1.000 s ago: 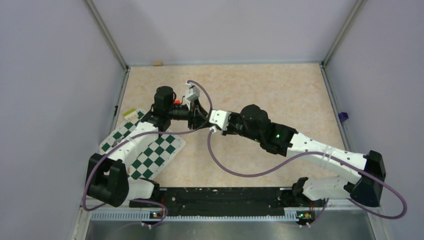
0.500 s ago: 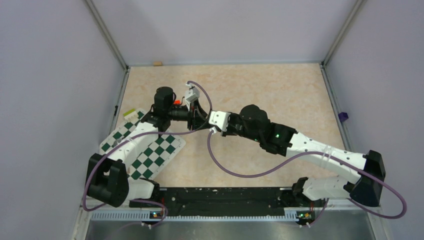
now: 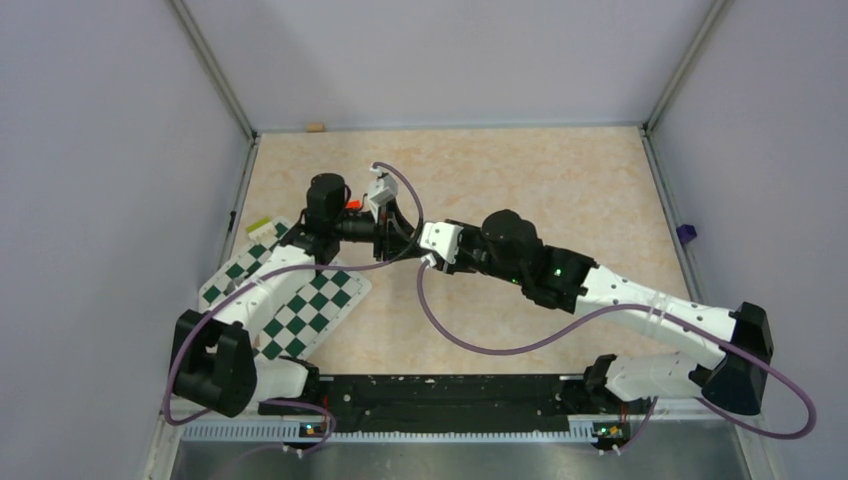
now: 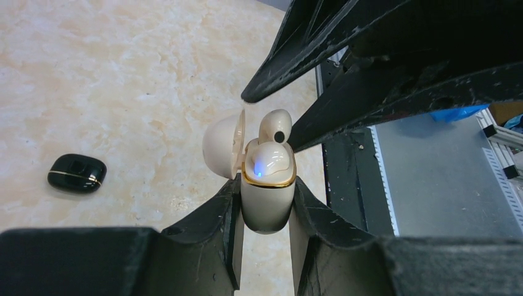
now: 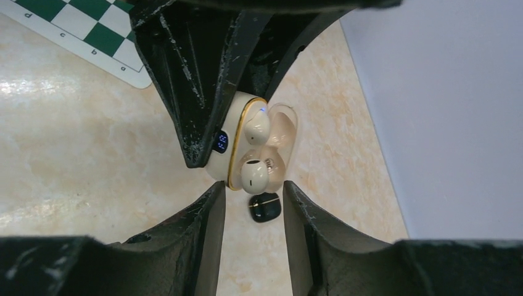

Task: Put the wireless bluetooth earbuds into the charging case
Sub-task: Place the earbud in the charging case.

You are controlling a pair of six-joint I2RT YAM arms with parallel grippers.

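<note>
My left gripper [image 4: 265, 188] is shut on the cream-white charging case [image 4: 266, 203], which has a gold rim and its lid [image 4: 221, 145] swung open. One cream earbud [image 4: 269, 161] sits in its socket beside a blue light. The second earbud [image 5: 254, 176] stands partly in the other socket, still sticking out. My right gripper [image 5: 251, 186] is open just behind that earbud, its fingers [image 5: 213, 203] clear of it on both sides. In the top view both grippers [image 3: 392, 232] meet above the table's middle, and the case is hidden there.
A small glossy black pod with a gold line [image 4: 77, 173] lies on the beige table under the case. The chequered mat [image 3: 300, 300] lies left, a small red block [image 3: 352, 205] behind the left wrist. A tan block [image 3: 316, 127] sits at the back wall.
My right gripper has opened and let go of the second earbud, which stays in the case. The left gripper has kept still with the case.
</note>
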